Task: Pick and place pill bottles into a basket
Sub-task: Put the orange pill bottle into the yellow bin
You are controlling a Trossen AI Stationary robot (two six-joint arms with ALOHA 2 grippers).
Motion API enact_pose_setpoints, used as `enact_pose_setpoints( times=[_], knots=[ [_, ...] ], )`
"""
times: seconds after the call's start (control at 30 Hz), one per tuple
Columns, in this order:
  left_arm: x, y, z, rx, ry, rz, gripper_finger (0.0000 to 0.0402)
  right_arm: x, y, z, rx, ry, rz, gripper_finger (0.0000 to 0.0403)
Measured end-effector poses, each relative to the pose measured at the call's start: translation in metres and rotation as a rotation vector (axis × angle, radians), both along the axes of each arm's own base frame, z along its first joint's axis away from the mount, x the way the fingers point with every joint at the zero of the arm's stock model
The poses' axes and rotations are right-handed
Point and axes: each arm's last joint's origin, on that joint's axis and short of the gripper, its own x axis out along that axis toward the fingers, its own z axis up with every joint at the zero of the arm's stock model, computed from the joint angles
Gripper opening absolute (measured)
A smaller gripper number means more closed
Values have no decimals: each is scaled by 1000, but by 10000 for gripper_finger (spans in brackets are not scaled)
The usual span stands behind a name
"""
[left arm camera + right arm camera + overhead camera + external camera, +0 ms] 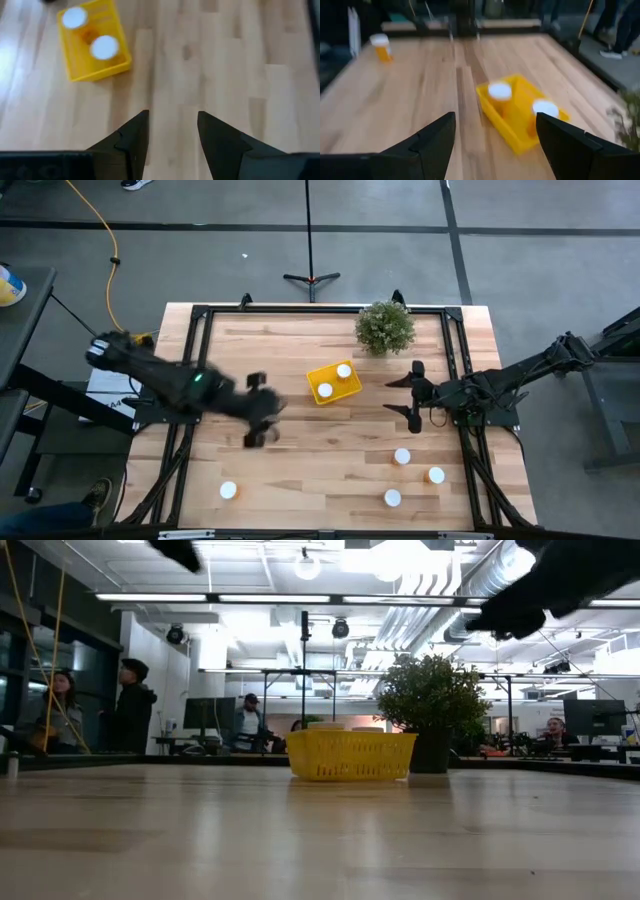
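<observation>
The left gripper [259, 409] hangs over bare table [330, 455] left of the basket [333, 383], its fingers [132, 137] apart and empty. The right gripper [413, 396], also open and empty, waits right of the basket. From above, two pill bottles [344, 371] stand in the basket and four more [402, 457] on the table. The low view shows people [130, 705] behind; the plant [432, 705] stands beside the basket.

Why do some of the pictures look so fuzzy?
Right wrist view: the yellow basket and its two pill bottles are smeared. Low view: the near table is soft with pale glare, ceiling lights bright. High view: the left hand blurs.
</observation>
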Motion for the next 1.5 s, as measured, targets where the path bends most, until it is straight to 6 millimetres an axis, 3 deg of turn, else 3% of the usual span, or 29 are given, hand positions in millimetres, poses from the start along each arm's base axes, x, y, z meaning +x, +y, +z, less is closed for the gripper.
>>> enact_pose_setpoints(
  times=[0.17,0.33,0.6,0.77,0.83,0.97,1.17,1.27,1.5],
  knots=[
    [-35,-31,-25,58,-170,-20,202,5,4,13,10,-132,106,268],
    [-61,-52,-48,26,-186,-24,202,7,6,14,41,-148,122,268],
    [-84,-75,-50,-31,-196,-117,202,16,7,4,33,-100,45,268],
    [-78,-76,-46,-7,-241,-161,202,22,8,1,22,-100,23,268],
    [-71,-74,-42,100,-309,-185,202,23,8,-1,18,-94,24,268],
    [-61,-65,-37,197,-409,-49,202,25,9,-4,12,-80,24,268],
    [-49,-52,-42,86,-269,-121,209,26,9,-3,22,-88,22,268],
    [-42,-52,-44,-8,-222,-203,240,26,9,-2,25,-98,22,268],
    [-33,-67,-55,-211,-124,-288,360,26,9,-1,27,-106,22,268]
  ],
)
